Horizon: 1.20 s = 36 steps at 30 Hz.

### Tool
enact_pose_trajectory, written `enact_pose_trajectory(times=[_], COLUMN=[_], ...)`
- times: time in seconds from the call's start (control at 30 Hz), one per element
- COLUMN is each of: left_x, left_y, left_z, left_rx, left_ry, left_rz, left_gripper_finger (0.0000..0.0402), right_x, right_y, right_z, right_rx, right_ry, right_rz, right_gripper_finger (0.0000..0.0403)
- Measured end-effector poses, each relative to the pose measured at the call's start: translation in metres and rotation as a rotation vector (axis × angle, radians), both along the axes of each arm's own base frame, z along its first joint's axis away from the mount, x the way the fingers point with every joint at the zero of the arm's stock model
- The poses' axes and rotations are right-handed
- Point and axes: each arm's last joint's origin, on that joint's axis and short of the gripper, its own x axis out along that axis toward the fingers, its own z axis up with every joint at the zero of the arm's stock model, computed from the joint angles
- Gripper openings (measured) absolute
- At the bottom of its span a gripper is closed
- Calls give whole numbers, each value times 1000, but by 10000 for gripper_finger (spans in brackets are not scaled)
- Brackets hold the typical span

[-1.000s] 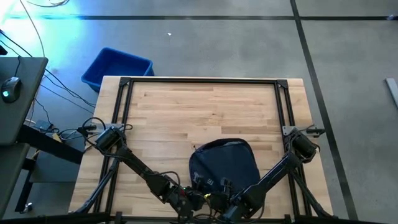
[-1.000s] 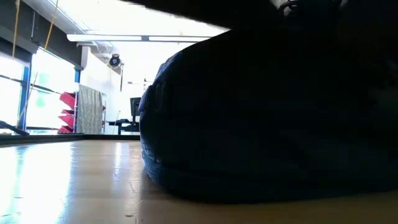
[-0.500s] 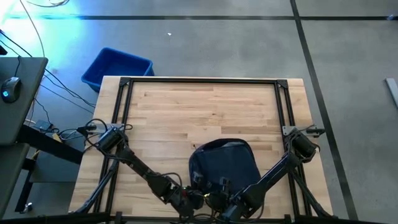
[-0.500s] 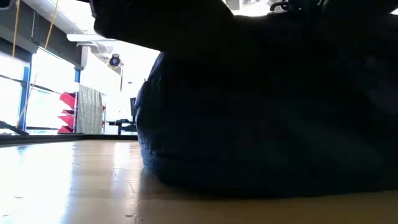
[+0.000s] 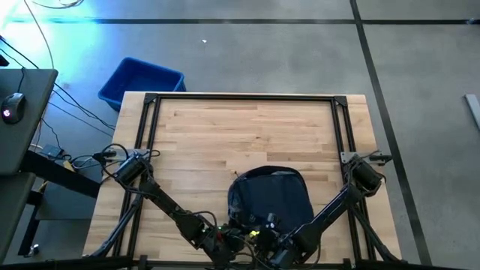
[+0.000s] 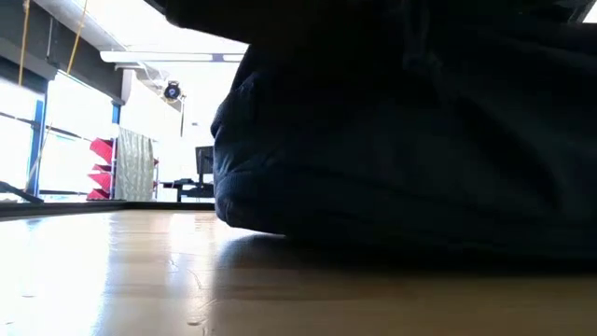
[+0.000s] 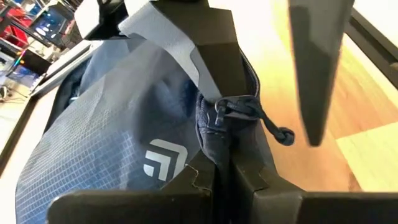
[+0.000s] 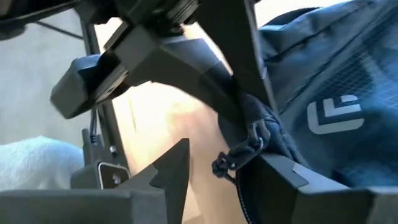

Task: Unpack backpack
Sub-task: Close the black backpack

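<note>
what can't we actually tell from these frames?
- Backpack contents: no opening shows in any view.
- Near edge of the backpack, high view: both arms cross over it at the picture's bottom edge.
- Low view: backpack is a dark mass cut off at the top and right; no gripper can be picked out.

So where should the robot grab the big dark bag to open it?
Best the corded zipper pull on the dark navy fabric backpack, at its near edge by both grippers. It sticks out from the soft fabric, so fingers can pinch it from the side. The left gripper is at it.
</note>
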Motion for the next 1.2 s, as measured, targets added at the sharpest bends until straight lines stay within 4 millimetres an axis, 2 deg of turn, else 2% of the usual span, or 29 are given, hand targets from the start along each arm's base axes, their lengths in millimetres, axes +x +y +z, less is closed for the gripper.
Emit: enact_pose_trajectory(times=[0.1,0.2,0.37,0.77,1.0,1.1,1.2], left_x=[-2,-4,-5,-10,-10,-10,-10], left_y=[-1,-2,-1,5,5,5,6], left_z=[0,0,-2,-6,-5,-6,-6], left_rx=[18,27,33,88,109,115,118], left_ry=[-2,2,12,40,39,41,42], left_rz=[10,14,35,102,99,101,106], left_gripper_finger=[0,0,0,0,0,0,0], right_x=[-1,-2,-4,-13,-10,-6,-4], right_y=[0,0,2,1,1,-3,-5], right_z=[0,-1,-2,-6,-6,-6,-6], right_rx=[-4,-23,-9,64,0,-36,-62], right_ry=[-5,0,32,188,185,193,195], right_rz=[-16,-21,17,48,145,182,211], right_gripper_finger=[81,20,4,1,3,23,66])
